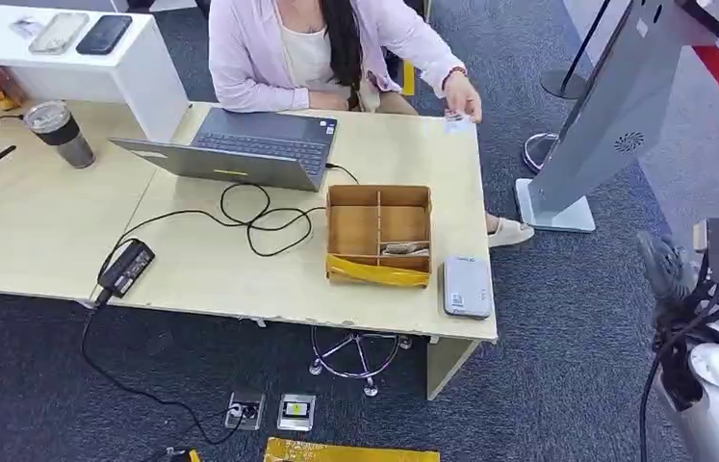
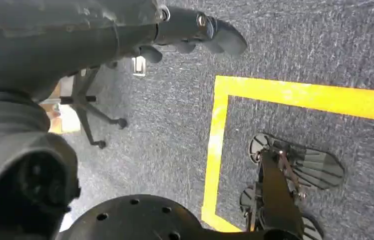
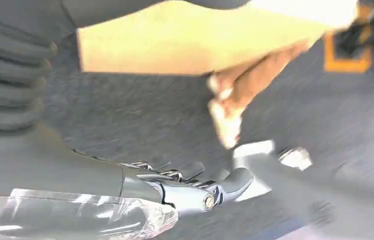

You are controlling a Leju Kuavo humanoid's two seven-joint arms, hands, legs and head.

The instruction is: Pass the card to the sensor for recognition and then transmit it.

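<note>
Head view: a person's hand (image 1: 462, 96) holds the card (image 1: 455, 123) at the table's (image 1: 201, 265) far right corner, well apart from the grey sensor (image 1: 467, 286) beside the divided box (image 1: 378, 234).

Left wrist view: left robot hand (image 2: 195, 32) hangs over carpet, fingers loosely extended, holding nothing.

Right wrist view: right robot hand (image 3: 202, 187), blurred, fingers stretched out, empty.

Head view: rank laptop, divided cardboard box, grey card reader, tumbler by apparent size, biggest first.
1. Laptop, clearly largest.
2. Divided cardboard box.
3. and 4. Grey card reader and tumbler look about alike; the tumbler stands farther back, so I won't rank them.
</note>
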